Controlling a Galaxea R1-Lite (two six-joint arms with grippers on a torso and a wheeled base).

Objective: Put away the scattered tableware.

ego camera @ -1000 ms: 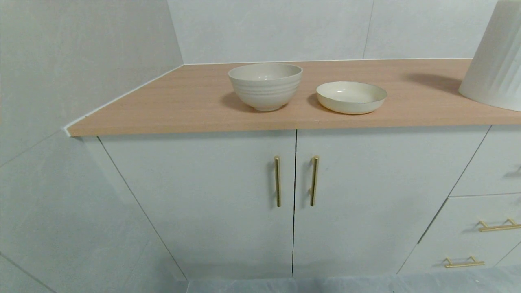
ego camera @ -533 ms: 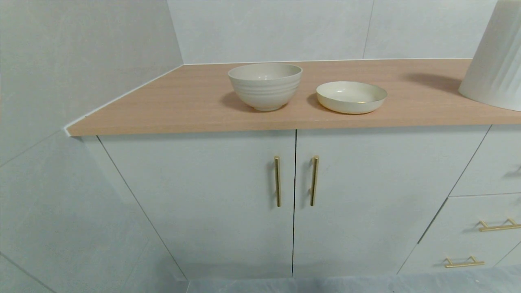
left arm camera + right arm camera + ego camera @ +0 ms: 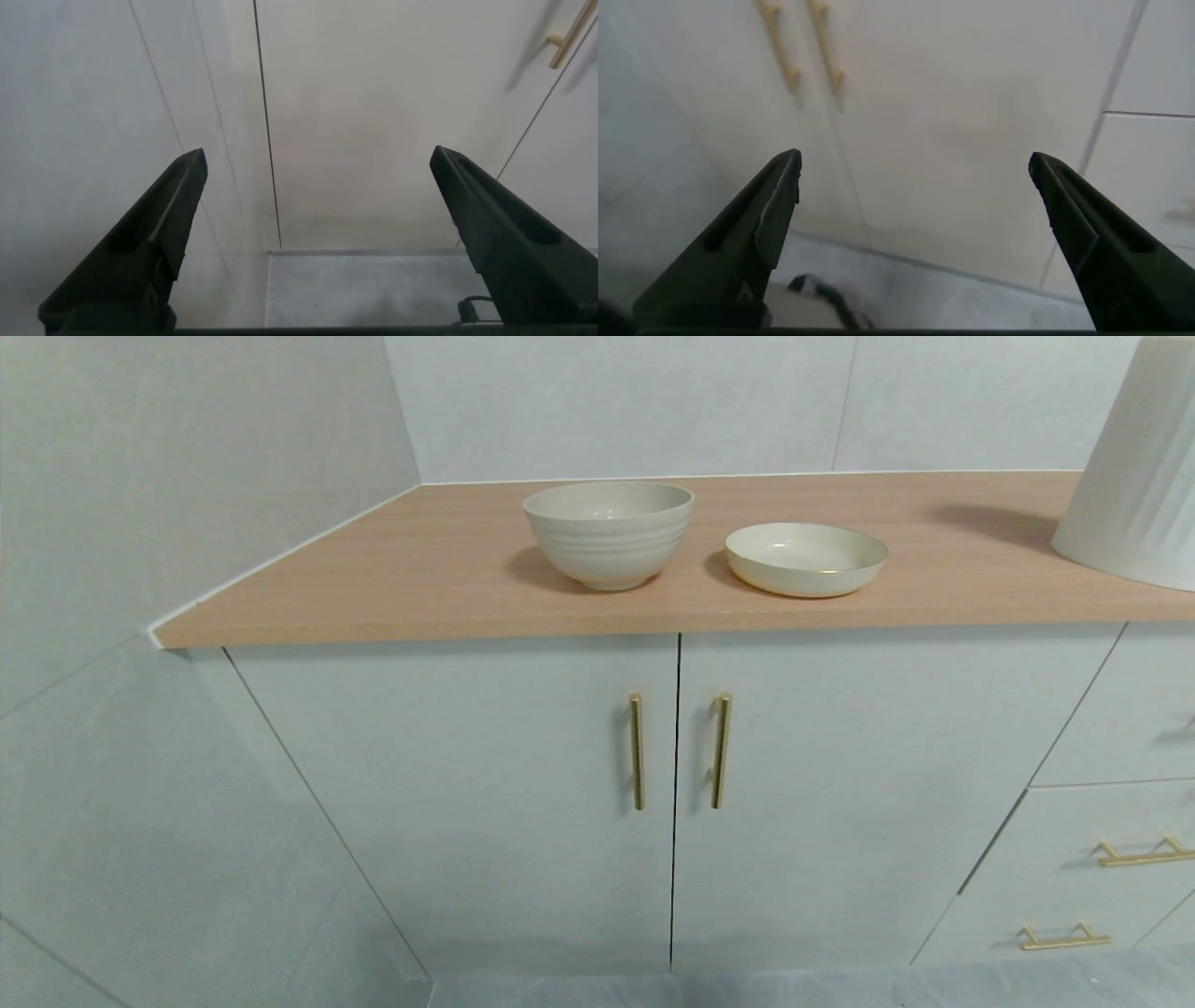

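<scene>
One deep bowl (image 3: 609, 534) and one shallow dish (image 3: 806, 558) sit near each other, not touching, on the counter (image 3: 420, 579) in the upper middle of the head view, both with bare insides. Below are two shut doors (image 3: 467, 784) with two upright gold handles (image 3: 636, 751). The drawers (image 3: 1102, 737) at lower right carry two more. A white ribbed thing (image 3: 1134, 476), perhaps a lampshade, stands at upper right. The left gripper (image 3: 318, 163) and right gripper (image 3: 915, 161) each gape wide, holding nothing, facing the cabinet fronts.
</scene>
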